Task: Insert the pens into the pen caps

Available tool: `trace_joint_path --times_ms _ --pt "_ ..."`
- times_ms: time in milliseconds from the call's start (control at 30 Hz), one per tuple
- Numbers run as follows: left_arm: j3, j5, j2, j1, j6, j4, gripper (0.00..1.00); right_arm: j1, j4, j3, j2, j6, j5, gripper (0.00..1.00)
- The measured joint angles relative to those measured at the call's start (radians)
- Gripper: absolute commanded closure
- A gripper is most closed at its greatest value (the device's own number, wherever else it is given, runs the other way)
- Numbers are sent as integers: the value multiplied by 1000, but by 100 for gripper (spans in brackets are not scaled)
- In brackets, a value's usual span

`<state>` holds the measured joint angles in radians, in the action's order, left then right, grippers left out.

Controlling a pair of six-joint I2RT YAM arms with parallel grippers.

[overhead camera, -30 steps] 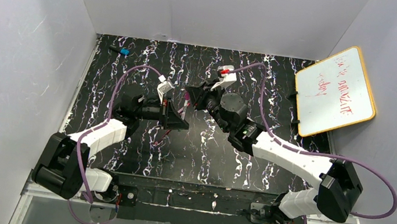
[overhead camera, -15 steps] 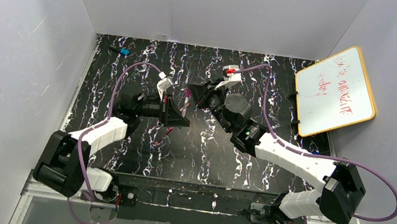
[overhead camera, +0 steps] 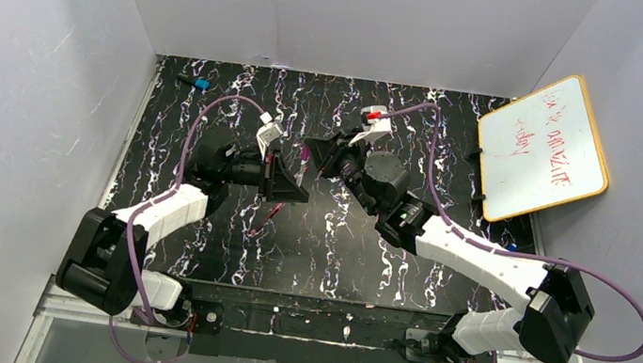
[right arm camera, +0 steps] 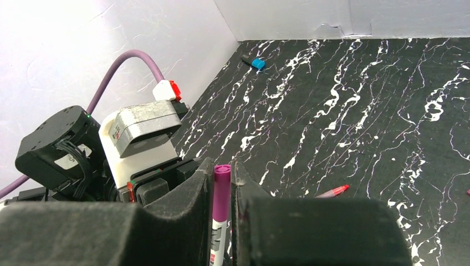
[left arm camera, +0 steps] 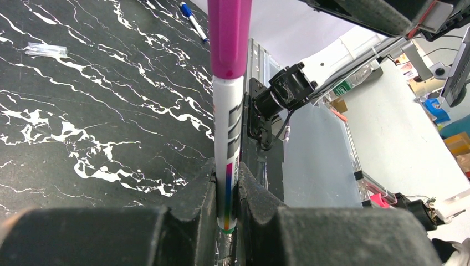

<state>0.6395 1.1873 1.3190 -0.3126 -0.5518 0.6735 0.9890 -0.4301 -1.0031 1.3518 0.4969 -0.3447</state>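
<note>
Over the last second the left arm point(overhead camera: 164, 209) has edged away from its base toward the back wall. Its jaws no longer cover the red pen point(overhead camera: 263, 219), so more of that pen shows on the counter point(overhead camera: 335, 259). The right arm point(overhead camera: 469, 254) has shifted only slightly.

Between the two arms a white pen point(left arm camera: 227, 160) hangs in the air above the middle of the counter. The left jaws are pressed together on the lower end of its barrel, right at the rainbow stripe. A magenta cap point(left arm camera: 229, 33) sits over the other end, its rim meeting the white barrel. The right jaws pinch that cap from both sides, and the left wrist camera block sits close behind it.

The red pen lies flat on the counter just on the near side of the white pen, toward the arm bases. A small blue-and-black item point(overhead camera: 198, 83) rests well away to the white pen's left, near the back corner. A whiteboard point(overhead camera: 543, 148) with red scribbles leans well off to its right.

From the left wrist view, a clear cap point(left arm camera: 45, 51) lies on the counter apart from the white pen. A blue-capped pen point(left arm camera: 194, 21) lies farther off.
</note>
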Motion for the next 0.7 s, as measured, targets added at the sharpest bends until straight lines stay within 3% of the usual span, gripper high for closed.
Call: trace_joint_path --times_ms 233,400,700 --pt "14 0 1 0 81 -85 100 0 21 0 -2 -3 6 86" --pt "76 -45 -2 -14 277 -318 100 -2 45 0 -2 -7 5 86" --pt "89 -95 -2 -24 402 -451 100 -2 92 4 -2 -11 8 74"
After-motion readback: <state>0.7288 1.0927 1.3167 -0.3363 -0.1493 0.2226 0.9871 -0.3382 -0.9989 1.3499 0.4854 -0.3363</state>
